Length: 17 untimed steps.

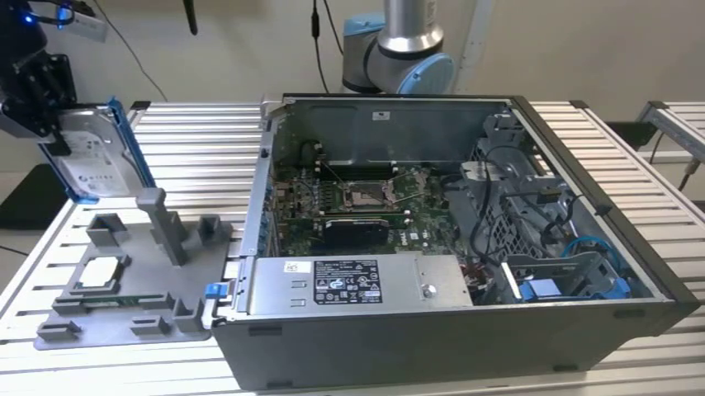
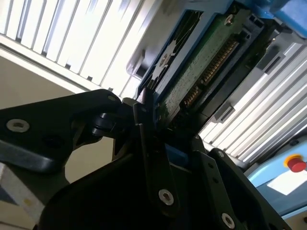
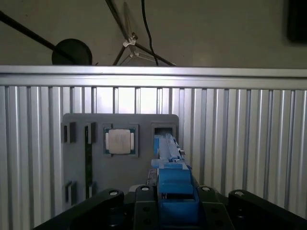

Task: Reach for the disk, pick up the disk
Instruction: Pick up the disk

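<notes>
The flat silver-grey disk (image 1: 97, 161) in bright blue plastic rails hangs upright above the grey slotted plastic holder (image 1: 115, 305) on the ribbed aluminium surface (image 1: 187, 140). The black jaws are clamped on one edge of it, probably so it clears the slot walls.

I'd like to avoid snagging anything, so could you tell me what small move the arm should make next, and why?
Probably a short straight lift. The gripper is shut on the disk, which hangs on edge close above the grey holder, its lower end near the tall post and, in the first wrist view, lined up over the holder's slot. Going sideways now might catch the post.
</notes>
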Available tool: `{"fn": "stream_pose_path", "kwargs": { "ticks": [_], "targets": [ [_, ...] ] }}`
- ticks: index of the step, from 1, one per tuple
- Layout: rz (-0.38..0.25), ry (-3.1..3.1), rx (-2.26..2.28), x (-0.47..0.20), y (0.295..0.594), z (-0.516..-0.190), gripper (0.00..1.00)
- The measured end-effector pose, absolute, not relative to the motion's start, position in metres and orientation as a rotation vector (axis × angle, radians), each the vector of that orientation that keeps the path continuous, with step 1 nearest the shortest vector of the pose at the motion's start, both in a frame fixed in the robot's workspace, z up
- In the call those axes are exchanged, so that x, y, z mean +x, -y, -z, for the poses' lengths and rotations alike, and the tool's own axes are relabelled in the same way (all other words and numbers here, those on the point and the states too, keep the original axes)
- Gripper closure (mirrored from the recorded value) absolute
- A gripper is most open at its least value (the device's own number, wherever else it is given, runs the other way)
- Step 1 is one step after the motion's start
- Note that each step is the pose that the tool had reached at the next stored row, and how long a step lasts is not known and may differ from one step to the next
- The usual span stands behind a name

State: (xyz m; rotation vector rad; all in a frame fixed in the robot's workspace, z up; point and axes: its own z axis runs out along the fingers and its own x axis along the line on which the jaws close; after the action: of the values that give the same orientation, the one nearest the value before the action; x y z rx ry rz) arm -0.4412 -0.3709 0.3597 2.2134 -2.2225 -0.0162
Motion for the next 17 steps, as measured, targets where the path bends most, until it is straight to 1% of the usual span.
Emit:
{"fn": "stream_pose_path", "kwargs": {
  "ticks": [17],
  "targets": [
    [0.016, 2.222, 2.213, -0.441, 0.371, -0.396, 1.00]
  ]
}}
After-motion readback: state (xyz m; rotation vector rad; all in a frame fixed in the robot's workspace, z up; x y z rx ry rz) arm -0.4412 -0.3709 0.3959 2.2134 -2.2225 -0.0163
